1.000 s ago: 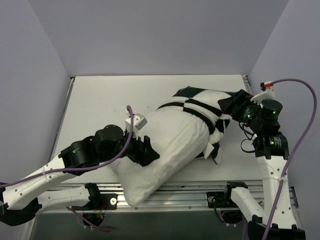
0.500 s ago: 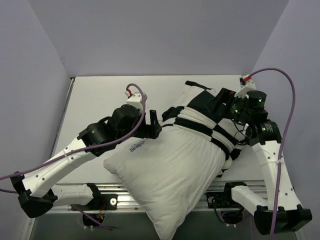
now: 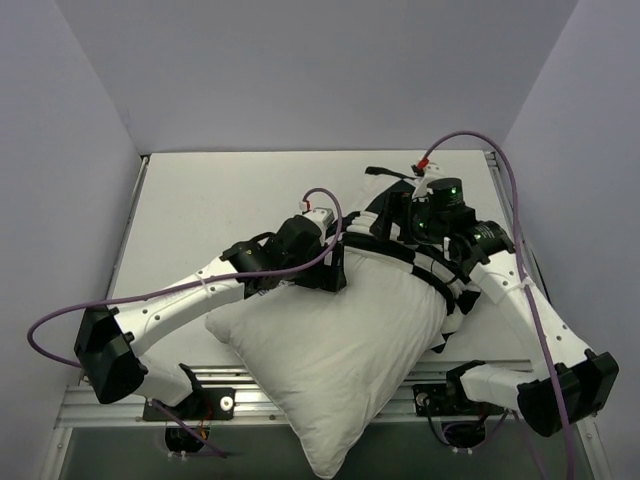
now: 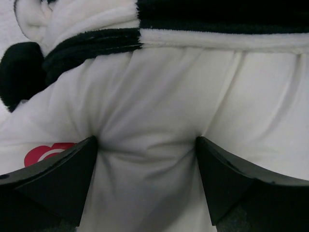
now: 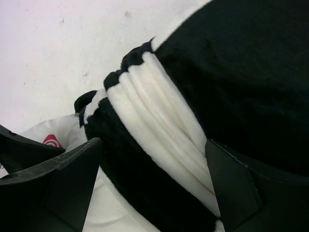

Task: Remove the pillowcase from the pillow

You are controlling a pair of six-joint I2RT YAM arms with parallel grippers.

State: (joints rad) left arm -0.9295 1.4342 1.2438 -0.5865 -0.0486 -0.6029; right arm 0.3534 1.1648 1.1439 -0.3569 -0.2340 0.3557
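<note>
Both arms have swung inward over the last second. The left gripper (image 4: 145, 145) has shifted a little inward at the pillow's far-left edge, and the right gripper (image 5: 153, 145) has come in over the bunched pillowcase (image 3: 425, 272). The pillow (image 3: 340, 350) has slid nearer, and one corner now hangs past the table's (image 3: 200, 200) near edge.

The left fingers stand wide apart, tips dented into bare white pillow just short of the case hem, holding nothing. The right fingers are also spread, straddling the gathered folds at the pillow's far-right end and not yet closed on them. The case covers only that end.

This looks like a re-grip for the last pull. The right gripper should sink in and close on several folds, not just the top ridge. The left should pin pillow only, clear of the hem, so that it does not trap the case. Pulling the case straight off the far-right end should work best. With that corner overhanging, a weak anchor could let the pillow slip.
</note>
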